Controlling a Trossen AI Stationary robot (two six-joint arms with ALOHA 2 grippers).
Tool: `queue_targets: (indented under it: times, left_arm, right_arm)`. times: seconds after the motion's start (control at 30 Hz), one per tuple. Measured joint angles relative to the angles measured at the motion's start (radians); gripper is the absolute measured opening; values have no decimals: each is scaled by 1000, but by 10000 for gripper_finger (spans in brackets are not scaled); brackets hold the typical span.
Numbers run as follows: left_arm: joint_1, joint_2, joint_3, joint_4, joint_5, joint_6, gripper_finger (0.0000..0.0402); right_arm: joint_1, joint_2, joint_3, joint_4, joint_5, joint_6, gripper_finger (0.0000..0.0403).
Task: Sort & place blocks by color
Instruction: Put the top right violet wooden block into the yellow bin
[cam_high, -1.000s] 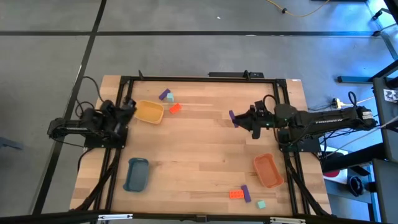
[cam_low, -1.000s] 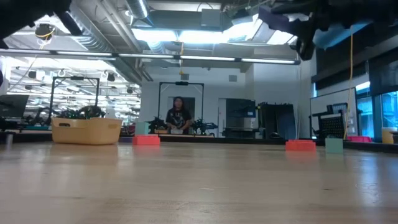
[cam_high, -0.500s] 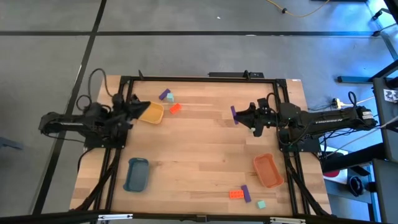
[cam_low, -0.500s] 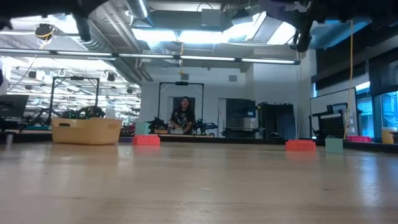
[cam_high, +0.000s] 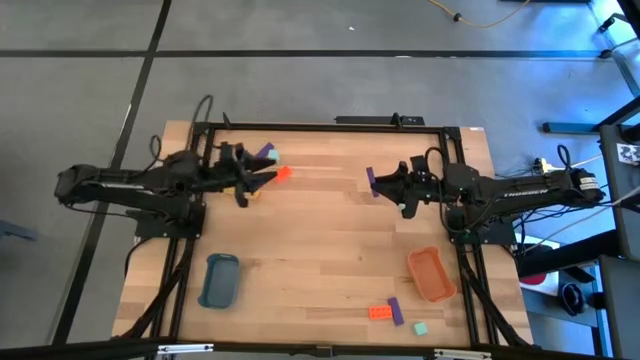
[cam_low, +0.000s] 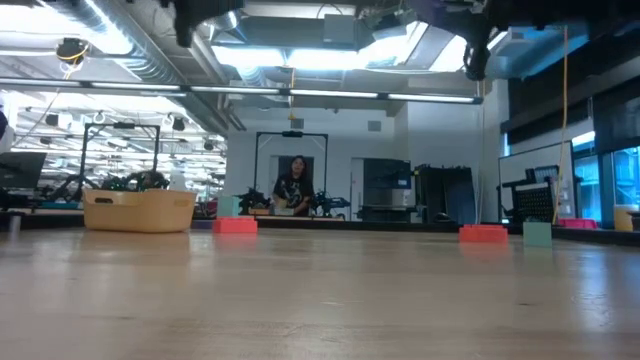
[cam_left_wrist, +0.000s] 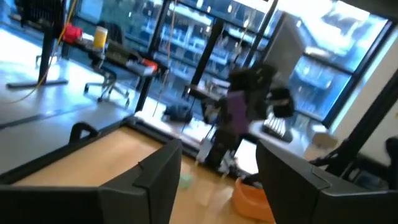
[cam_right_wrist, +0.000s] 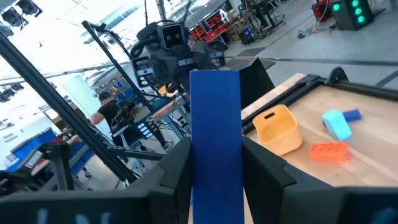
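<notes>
My right gripper (cam_high: 380, 183) hovers over the table's far right part, shut on a purple block (cam_right_wrist: 214, 124). My left gripper (cam_high: 255, 180) hangs open and empty over the yellow tray (cam_right_wrist: 277, 130), pointing toward the right arm. Past the tray, a purple block (cam_high: 265, 152), a teal block (cam_high: 273, 157) and an orange-red block (cam_high: 282, 173) lie on the wood. Near the front edge an orange-red block (cam_high: 379, 312), a purple block (cam_high: 395, 311) and a teal block (cam_high: 420, 328) lie on the table. My right gripper pinches the purple block between its two fingers, on the block's two opposite sides (cam_right_wrist: 214, 186). The fingers come in level from the table's right side. The block is lifted clear of the table and sticks out beyond the fingertips.
A blue tray (cam_high: 220, 280) sits at the front left and an orange tray (cam_high: 431, 273) at the front right. A black frame (cam_high: 330, 126) runs along the table's far edge and both sides. The middle of the wood is bare. A person (cam_low: 295, 185) stands far off in the room.
My left gripper has swung from beside the yellow tray, gone toward the table's right over that tray, and tipped from pointing down to about level. My right gripper, still holding the purple block, has risen slightly.
</notes>
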Motion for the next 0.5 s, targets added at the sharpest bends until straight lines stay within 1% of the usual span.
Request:
queue_targets:
  times: [0.17,0.27,0.37,0.5]
  left_arm:
    - [15,128,66,19,93,11,206]
    - [7,210,104,31,116,43,207]
    - [-6,299,141,118,139,95,205]
    - [-28,428,188,208,144,142,206]
  right_arm:
    - [0,67,72,2,-5,-54,109]
    - [0,107,108,1,-9,-70,109]
    - [7,155,143,1,-9,-79,109]
    - [24,230,194,2,-11,-97,109]
